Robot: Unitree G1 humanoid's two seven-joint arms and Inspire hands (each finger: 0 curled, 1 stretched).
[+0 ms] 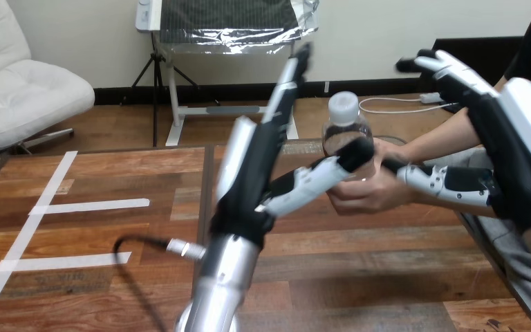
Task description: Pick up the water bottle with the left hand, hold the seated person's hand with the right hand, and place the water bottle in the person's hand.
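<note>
Two robot hands: both raised above the wooden table (pixel 359 277), one on each side of the water bottle.
Water bottle (pixel 346 128): clear, upright, above the far middle of the table, between the two robot hands.
Cap (pixel 343 105): white, on top of the bottle.
Bottle support: the person's hand (pixel 370 194) is wrapped round the bottle's lower part from the view's right.
Left hand (pixel 249 166): spread open and standing edge-up, at the end of the silver forearm that rises from the bottom edge.
Left hand fingers (pixel 289 83): straight, pointing up and away, to the left of the bottle and apart from it.
Left hand thumb (pixel 318 176): stretched toward the view's right. Its black tip lies across the front of the bottle's lower part, just above the person's fingers. Contact cannot be told.
Right hand (pixel 518 138): open, at the view's right, with its white-shelled back toward the camera.
Right hand fingers (pixel 449 68): extended to the left, above the person's forearm (pixel 442 142) and apart from it.
Right hand thumb (pixel 449 181): reaches left across the front of the person's wrist, with its tip just beside the person's hand. It is not curled round the wrist.
Person's forearm: passes between the right hand's fingers and thumb.
Tape strips (pixel 90 205): white, flat on the left part of the table, well apart from the hands.
</note>
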